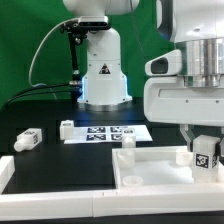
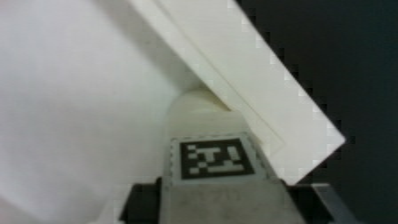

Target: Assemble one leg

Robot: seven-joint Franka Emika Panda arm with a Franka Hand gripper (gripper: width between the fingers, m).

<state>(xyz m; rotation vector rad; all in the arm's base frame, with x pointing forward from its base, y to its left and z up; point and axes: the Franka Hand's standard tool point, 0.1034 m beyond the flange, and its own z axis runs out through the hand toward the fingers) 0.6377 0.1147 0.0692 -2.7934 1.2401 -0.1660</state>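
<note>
My fingers [image 2: 215, 197] are clenched on one leg [image 2: 215, 150], holding it at the tray [image 1: 110, 165]'s corner by the rim; it looks not yet seated, and other legs [image 1: 27, 139] wait on the table [image 1: 50, 150].

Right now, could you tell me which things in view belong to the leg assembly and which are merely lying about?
In the job: the gripper, holding the leg; the tray.
Lying about: the spare legs; the marker board.
</note>
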